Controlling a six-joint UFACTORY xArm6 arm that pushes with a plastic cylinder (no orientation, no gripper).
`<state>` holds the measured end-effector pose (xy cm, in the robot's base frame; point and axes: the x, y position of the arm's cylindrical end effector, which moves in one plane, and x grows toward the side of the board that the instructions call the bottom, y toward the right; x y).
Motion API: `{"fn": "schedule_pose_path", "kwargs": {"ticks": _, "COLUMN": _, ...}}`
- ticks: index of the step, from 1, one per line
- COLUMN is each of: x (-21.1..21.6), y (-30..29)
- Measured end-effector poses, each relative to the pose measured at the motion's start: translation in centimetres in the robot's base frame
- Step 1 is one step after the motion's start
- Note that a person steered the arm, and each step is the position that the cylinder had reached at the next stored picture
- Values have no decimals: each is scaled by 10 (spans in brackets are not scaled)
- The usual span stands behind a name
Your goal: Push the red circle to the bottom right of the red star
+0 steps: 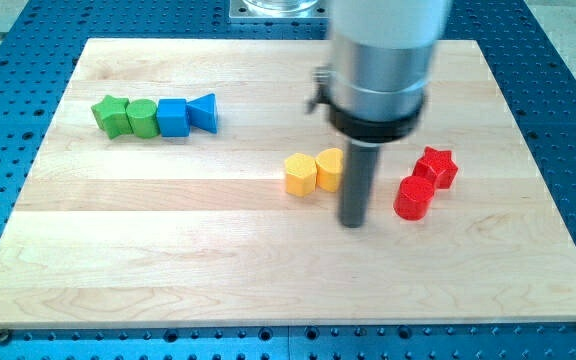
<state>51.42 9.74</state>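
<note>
Red circle touching red star at its lower left; rod upright, my tip left of circle, holding nothing

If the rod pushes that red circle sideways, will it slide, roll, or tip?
The red circle stands on a flat end, squat, so it probably slides rather than tips. My tip sits at its left, apart. Its round wall may deflect off-centre pushes, and the touching red star may shift.

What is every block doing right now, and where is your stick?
Red circle: upright, touching the red star, at its lower left.
Red star: flat on the board.
Two yellow blocks: side by side, touching.
Green star, green block, blue cube, blue triangle: one touching row.
My tip: on the board, left of the red circle, not touching.
</note>
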Motion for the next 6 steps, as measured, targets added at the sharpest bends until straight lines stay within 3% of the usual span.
{"fn": "schedule_pose_path", "kwargs": {"ticks": 1, "x": -21, "y": 40}}
{"fn": "schedule_pose_path", "kwargs": {"ticks": 2, "x": -60, "y": 38}}
{"fn": "schedule_pose_path", "kwargs": {"ticks": 4, "x": -106, "y": -14}}
{"fn": "schedule_pose_path", "kwargs": {"ticks": 6, "x": -88, "y": -5}}
